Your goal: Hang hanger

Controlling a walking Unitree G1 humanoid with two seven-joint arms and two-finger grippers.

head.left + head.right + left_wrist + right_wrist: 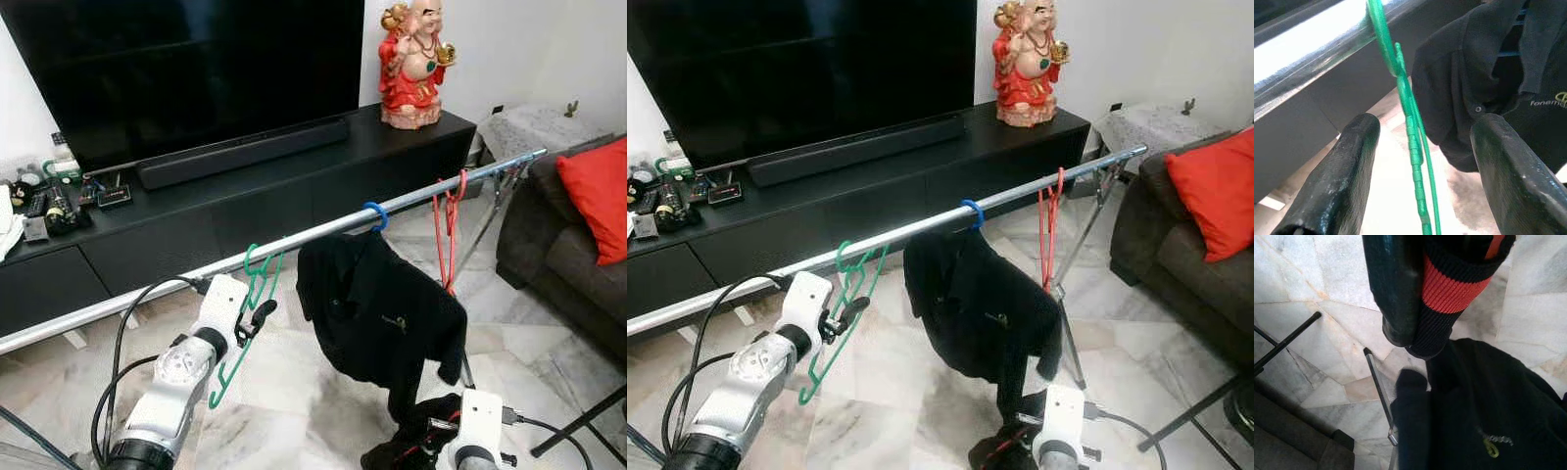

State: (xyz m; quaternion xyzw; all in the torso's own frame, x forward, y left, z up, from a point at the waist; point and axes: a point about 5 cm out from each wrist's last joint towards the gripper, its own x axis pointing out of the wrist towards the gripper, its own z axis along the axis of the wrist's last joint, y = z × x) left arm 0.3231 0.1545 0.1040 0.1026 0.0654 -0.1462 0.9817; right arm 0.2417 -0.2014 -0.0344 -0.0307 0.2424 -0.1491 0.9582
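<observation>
Right gripper (pixel 1415 328) sits lowest and nearest, fingers clamped on a black garment with red stripe (pixel 1449 289) above the marble floor (pixel 294 411). Left gripper (pixel 1420 161) is raised at the silver metal rail (pixel 313 233), fingers apart on either side of the thin green plastic hanger (pixel 245 323). I see that hanger's hook over the rail. Along the rail, a black polo shirt on a blue hook (pixel 382 313), then a red hanger (pixel 446 235). Open floor lies below the green hanger.
</observation>
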